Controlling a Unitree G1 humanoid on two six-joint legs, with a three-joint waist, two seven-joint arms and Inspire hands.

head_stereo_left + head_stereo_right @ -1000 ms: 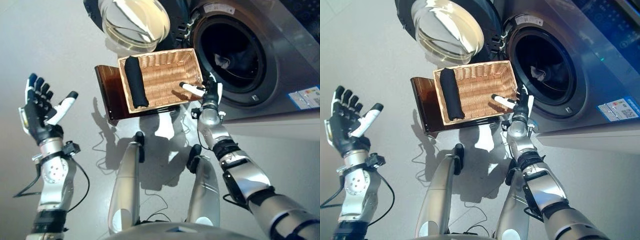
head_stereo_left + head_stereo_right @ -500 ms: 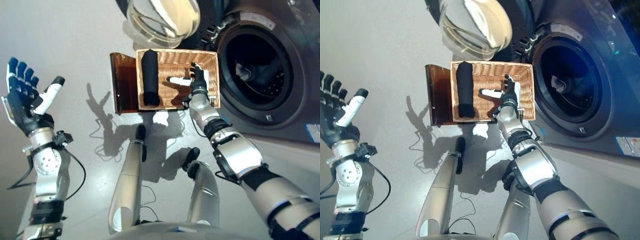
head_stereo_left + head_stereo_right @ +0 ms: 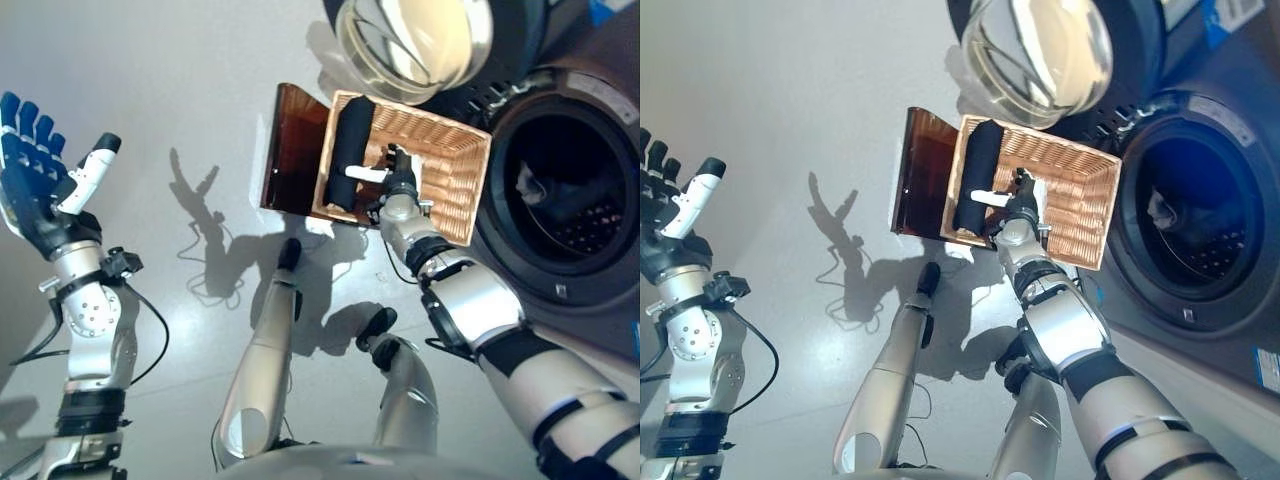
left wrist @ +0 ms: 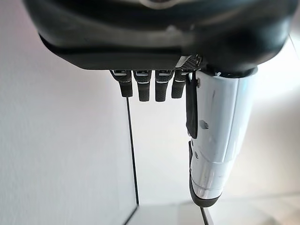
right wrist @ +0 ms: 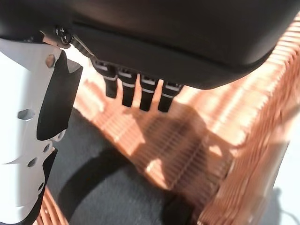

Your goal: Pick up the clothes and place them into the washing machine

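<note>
A rolled black cloth (image 3: 352, 150) lies in the basket (image 3: 455, 185); the right hand (image 3: 400, 180) hovers inside it, fingers straight, beside the cloth

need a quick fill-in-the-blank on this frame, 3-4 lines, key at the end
1. The rolled dark garment lies inside the wicker ____.
2. The right hand is open above the basket, its thumb reaching toward the ____.
3. The washing machine's round door stands ____.
4. The left hand is raised off to the side, open and holding ____.

Missing words: basket; garment; open; nothing
</note>
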